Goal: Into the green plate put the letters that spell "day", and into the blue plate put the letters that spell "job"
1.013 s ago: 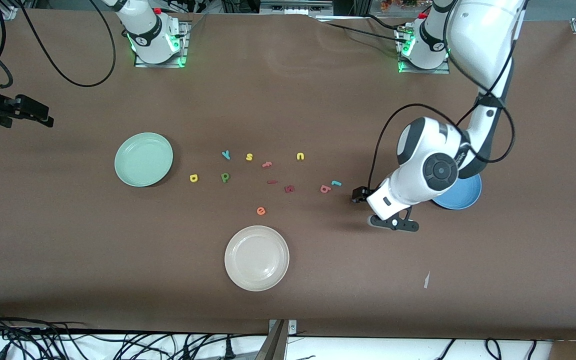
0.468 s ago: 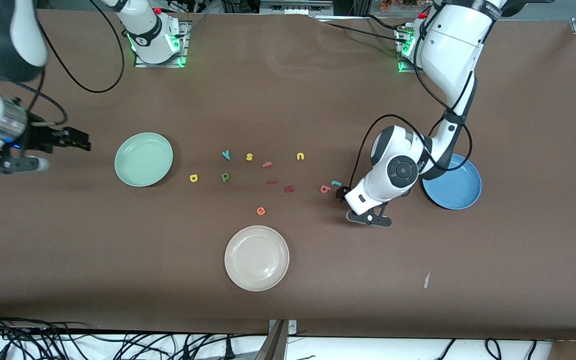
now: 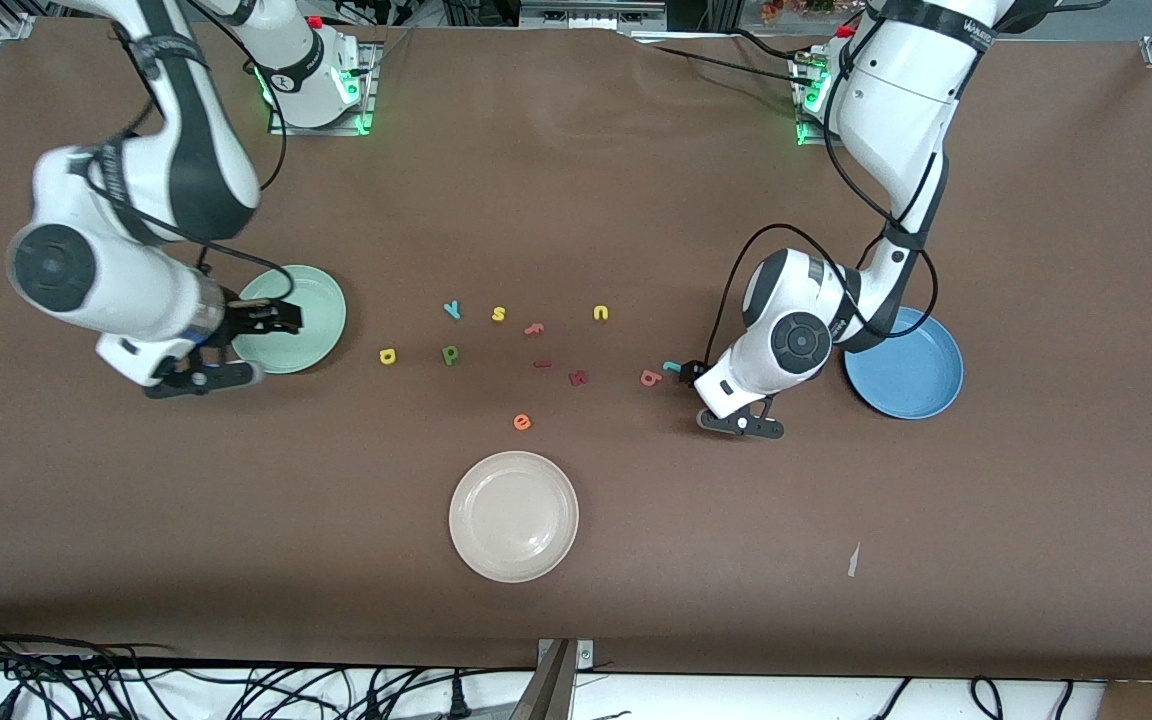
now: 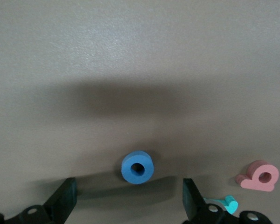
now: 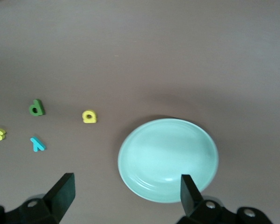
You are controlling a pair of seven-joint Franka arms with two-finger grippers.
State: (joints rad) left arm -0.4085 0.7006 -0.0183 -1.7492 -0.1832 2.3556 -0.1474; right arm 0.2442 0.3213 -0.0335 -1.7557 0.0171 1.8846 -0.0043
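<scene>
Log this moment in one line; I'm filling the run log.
left hand: open over blue "o" | right hand: open over green plate | plates: empty

Blue ring "o" (image 4: 137, 167) flat on the table between the spread fingers of the left gripper (image 4: 128, 200), salmon "b" (image 4: 260, 176) and teal "j" (image 4: 225, 204) just outside one finger, empty mint-green plate (image 5: 168, 159) under the open-fingered right gripper (image 5: 123, 196), yellow letter (image 5: 89, 116), green letter (image 5: 36, 108) and teal y (image 5: 37, 143) lying apart from it, blue plate (image 3: 921, 375) empty beside the left gripper

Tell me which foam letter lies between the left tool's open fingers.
The blue ring "o", lying flat on the table between the left tool's open fingers. The salmon "b" and teal "j" lie outside them, off to one side.
</scene>
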